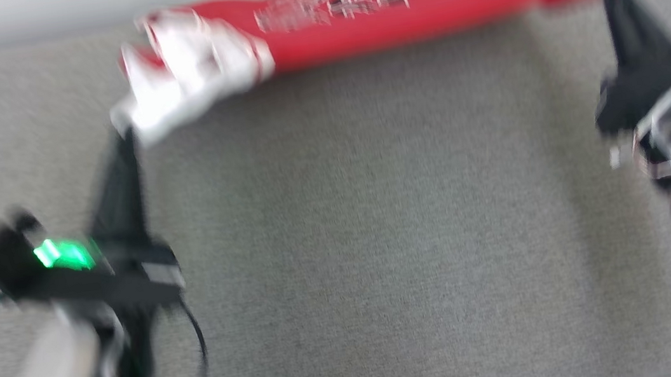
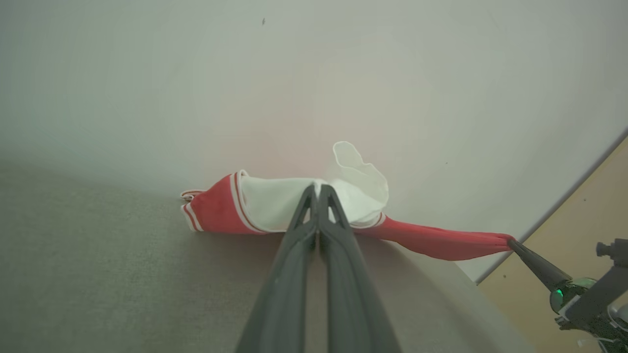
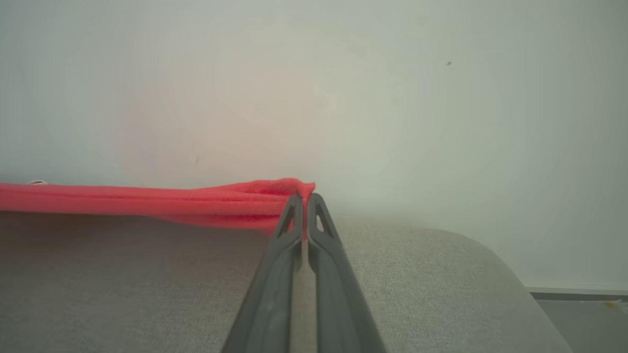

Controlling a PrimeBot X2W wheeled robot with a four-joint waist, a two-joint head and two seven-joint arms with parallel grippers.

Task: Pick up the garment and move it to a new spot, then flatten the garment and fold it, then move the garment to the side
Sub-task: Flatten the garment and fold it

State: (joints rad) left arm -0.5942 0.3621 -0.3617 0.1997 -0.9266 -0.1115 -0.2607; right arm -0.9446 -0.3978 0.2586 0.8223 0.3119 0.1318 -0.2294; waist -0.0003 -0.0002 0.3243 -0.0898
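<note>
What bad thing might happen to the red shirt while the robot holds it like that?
1. The left claw and the right claw each pinch just a little edge of the shirt, so an end might slip out.
2. The shirt is stretched between them, bunched up like a rope, so it may land wrinkled and not flat.

Right claw [image 3: 304,197] pinching red garment [image 3: 147,200] end above grey surface [image 3: 441,284].

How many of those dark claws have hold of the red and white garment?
2. The left claw grips the white end of the garment, far left on the grey surface; the right claw grips its red end, far right.
</note>
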